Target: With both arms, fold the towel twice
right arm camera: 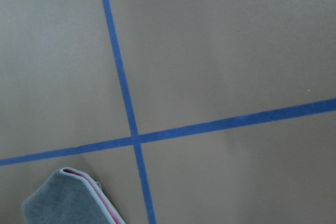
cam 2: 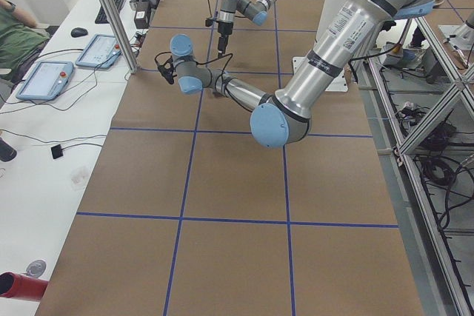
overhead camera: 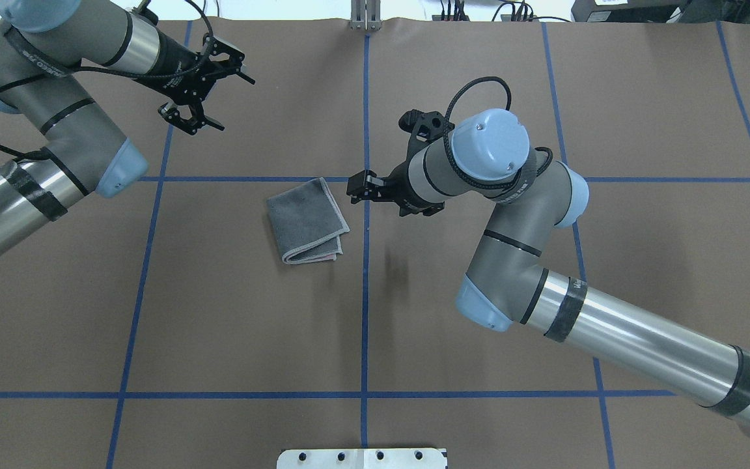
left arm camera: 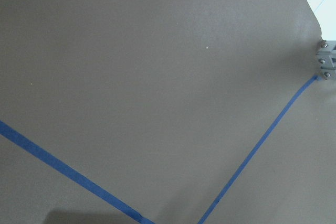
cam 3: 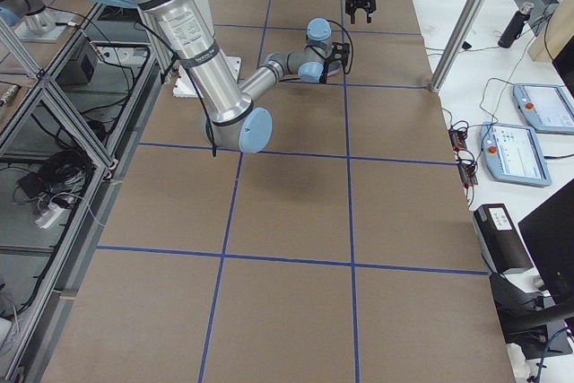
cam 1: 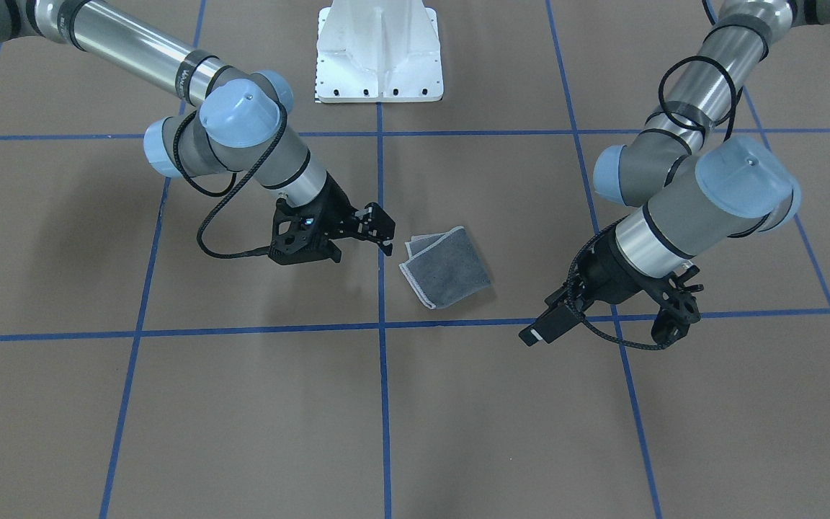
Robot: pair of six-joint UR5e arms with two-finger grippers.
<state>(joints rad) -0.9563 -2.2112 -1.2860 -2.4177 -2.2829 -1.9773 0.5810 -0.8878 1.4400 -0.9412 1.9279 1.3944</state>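
The towel (cam 1: pixel 451 270) lies folded into a small square on the brown table, dark grey face up, with a pink edge showing at one fold. It also shows in the overhead view (overhead camera: pixel 303 218), and one corner of it shows in the right wrist view (right arm camera: pixel 63 203). My right gripper (overhead camera: pixel 362 189) hovers just beside the towel's right edge, open and empty; it also shows in the front view (cam 1: pixel 380 231). My left gripper (overhead camera: pixel 228 101) is wide open and empty, raised over the far left of the table, well away from the towel; it also shows in the front view (cam 1: pixel 606 328).
Blue tape lines (overhead camera: pixel 365 293) mark a grid on the brown table cover. The white pedestal base (cam 1: pixel 379 58) stands at the robot's side of the table. A metal post (overhead camera: pixel 365 16) stands at the far edge. A white desk runs along the table's far side.
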